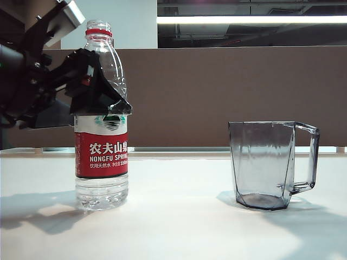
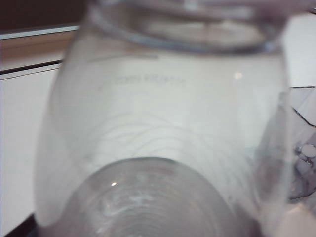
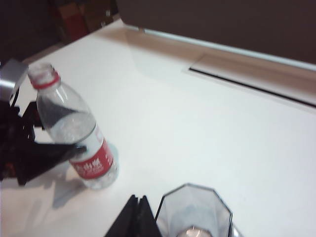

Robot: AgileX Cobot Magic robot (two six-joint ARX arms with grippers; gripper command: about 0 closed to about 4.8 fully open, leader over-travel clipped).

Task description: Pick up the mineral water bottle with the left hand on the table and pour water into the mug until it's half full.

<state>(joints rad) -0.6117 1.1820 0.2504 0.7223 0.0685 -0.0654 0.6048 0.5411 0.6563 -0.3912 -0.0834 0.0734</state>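
Note:
The mineral water bottle (image 1: pixel 101 157) stands upright and uncapped on the left of the white table (image 1: pixel 179 227). My left gripper (image 1: pixel 111 105) is open around the bottle's shoulder, just above the label. One black finger (image 1: pixel 103 95) crosses in front of the bottle and the other is hidden behind it. In the left wrist view the clear bottle (image 2: pixel 163 113) fills the frame, blurred and very close. The smoky faceted mug (image 1: pixel 265 162) stands upright to the right, its handle facing away from the bottle. My right gripper (image 3: pixel 137 200) is shut and empty, hovering well above the height of the mug's rim (image 3: pixel 195 212).
A brown partition (image 1: pixel 217 97) runs behind the table's far edge. A long dark slot (image 3: pixel 247 84) is cut into the tabletop near that edge. White tabletop lies between bottle and mug.

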